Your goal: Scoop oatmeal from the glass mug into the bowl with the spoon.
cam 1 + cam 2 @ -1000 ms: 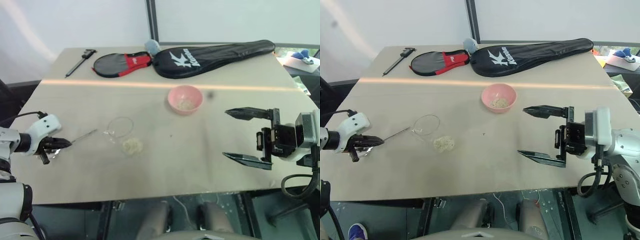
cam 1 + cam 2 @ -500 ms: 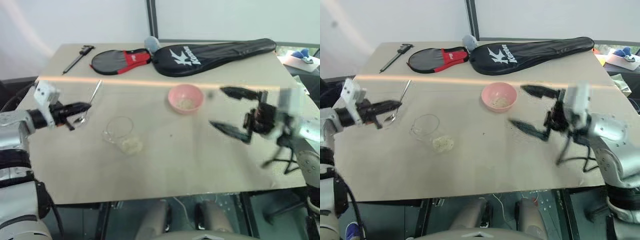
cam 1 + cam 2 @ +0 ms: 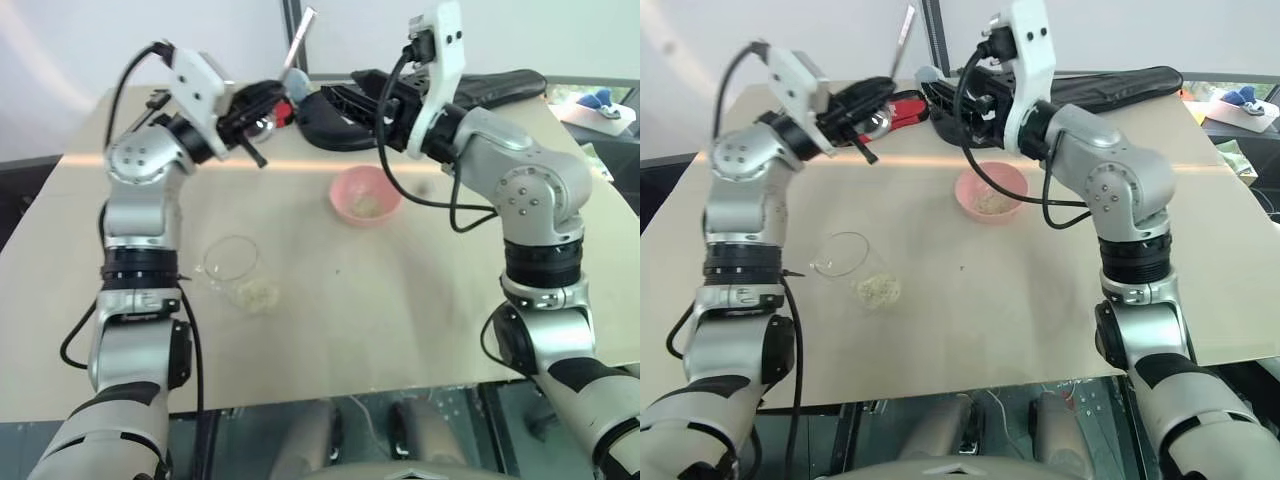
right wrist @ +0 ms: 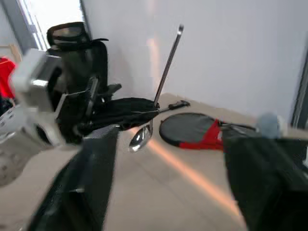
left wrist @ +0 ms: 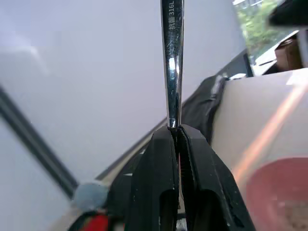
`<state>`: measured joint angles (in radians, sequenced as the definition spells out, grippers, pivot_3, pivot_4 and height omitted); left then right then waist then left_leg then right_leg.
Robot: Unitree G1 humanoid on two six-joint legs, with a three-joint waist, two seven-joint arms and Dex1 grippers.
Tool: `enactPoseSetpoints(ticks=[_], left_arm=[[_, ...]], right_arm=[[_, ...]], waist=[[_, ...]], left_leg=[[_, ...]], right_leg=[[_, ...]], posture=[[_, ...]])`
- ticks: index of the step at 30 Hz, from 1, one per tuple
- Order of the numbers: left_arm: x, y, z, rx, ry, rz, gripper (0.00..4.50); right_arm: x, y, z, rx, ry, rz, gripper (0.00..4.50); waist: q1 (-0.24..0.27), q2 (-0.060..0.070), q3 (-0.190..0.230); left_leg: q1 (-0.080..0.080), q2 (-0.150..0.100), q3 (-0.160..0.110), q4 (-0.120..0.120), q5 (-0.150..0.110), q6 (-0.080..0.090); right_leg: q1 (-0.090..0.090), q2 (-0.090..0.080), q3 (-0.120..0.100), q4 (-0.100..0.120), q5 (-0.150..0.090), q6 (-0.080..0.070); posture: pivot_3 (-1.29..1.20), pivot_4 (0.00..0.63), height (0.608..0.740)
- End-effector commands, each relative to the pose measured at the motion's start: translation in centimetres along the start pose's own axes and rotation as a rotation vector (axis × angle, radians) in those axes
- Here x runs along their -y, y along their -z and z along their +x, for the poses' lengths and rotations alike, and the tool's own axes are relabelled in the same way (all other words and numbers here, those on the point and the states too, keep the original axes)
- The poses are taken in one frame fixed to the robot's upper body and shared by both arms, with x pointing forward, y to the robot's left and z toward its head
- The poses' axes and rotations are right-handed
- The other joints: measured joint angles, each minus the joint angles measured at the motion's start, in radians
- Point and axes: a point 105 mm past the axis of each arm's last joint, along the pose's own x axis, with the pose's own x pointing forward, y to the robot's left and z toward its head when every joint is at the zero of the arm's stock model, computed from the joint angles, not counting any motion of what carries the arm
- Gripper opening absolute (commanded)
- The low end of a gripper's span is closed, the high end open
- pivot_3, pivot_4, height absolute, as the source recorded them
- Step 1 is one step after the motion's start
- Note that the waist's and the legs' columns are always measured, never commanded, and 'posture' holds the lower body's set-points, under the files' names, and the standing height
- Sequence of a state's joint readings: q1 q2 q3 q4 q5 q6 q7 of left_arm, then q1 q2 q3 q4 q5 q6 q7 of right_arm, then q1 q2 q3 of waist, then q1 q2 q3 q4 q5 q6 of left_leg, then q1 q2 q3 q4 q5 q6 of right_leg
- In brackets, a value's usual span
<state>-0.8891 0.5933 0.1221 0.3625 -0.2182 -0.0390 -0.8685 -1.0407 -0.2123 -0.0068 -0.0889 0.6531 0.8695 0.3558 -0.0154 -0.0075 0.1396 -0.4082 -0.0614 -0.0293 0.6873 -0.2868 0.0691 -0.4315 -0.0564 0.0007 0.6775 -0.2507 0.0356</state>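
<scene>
The spoon (image 3: 297, 42) is clamped in the closed left end effector (image 3: 262, 103), held in the air above and behind the pink bowl (image 3: 366, 196), handle up. The right end effector (image 3: 345, 100), raised beside it behind the bowl, is held wide and empty. The glass mug (image 3: 230, 259) stands near the bowl, with oatmeal (image 3: 258, 293) inside it at the bottom. A hand-over or re-grip seems in hand; next, a firm hold and a descent to the mug are called for.

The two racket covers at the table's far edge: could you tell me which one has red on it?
The smaller, rounded grey racket cover with the red patch; the long black racket cover beside it bears white lettering and no red.
</scene>
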Motion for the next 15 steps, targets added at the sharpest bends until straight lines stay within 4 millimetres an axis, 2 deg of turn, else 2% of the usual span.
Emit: enactPoseSetpoints(ticks=[1,9,14,15], left_arm=[[1.5,-1.9,1.0,0.081,0.052,0.033,0.00],[3.7,-1.9,0.9,0.074,0.146,0.011,0.00],[4.0,-1.9,0.6,0.061,0.165,0.017,0.00],[4.0,-1.9,0.6,0.061,0.166,0.019,0.00]], right_arm=[[-0.2,-1.5,1.0,0.058,0.021,0.021,3.27],[-0.3,-1.8,1.9,0.083,0.029,0.063,3.27],[-0.5,-2.5,2.3,0.103,0.018,0.066,3.27],[-0.5,-2.6,2.3,0.104,0.016,0.068,2.71]], waist=[[-0.024,0.000,0.000],[-0.046,0.000,0.000],[-0.049,0.001,0.000],[-0.049,0.001,0.000]], left_leg=[[-0.007,0.000,-0.001,0.003,0.001,-0.001],[-0.006,0.001,0.000,0.002,0.003,-0.004],[-0.006,0.001,0.000,0.002,0.003,-0.005],[-0.006,0.001,0.000,0.002,0.003,-0.005]], right_leg=[[-0.007,0.000,-0.002,0.001,0.000,0.000],[-0.008,0.000,-0.003,0.001,0.000,0.000],[-0.009,0.000,-0.002,0.001,0.000,0.000],[-0.009,0.000,-0.002,0.001,0.000,0.000]], posture=[[0.00,0.150,0.740],[0.00,0.150,0.740],[0.00,0.150,0.740],[0.00,0.150,0.740]])
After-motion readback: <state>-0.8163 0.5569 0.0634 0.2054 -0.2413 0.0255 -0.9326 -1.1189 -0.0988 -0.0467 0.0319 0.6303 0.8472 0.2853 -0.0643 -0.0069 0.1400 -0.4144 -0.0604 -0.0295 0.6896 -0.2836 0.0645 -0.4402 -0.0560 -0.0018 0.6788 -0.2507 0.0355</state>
